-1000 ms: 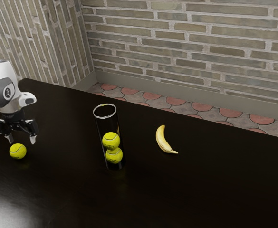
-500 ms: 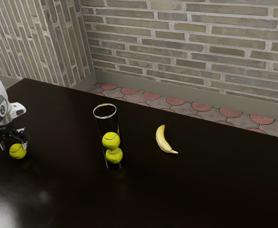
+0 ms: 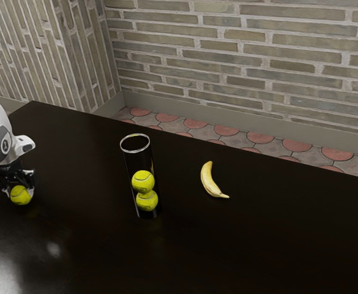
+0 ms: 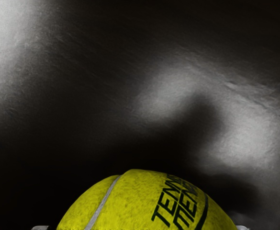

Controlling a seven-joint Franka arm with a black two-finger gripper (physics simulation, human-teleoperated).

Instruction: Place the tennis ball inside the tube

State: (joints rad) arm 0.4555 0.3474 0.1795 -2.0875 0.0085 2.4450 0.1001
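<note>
Yellow ball [image 3: 21,197] pinched in our gripper [image 3: 21,193], we see the tube [image 3: 135,150] upright at the ball's three o'clock in the exterior view, the banana [image 3: 210,180] beyond.

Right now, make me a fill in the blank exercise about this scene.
My gripper holds the tennis ball between its two ____. Inside the tube, the stacked balls number ____. The yellow fruit on the table is a ____.

Missing words: fingers; two; banana.
</note>
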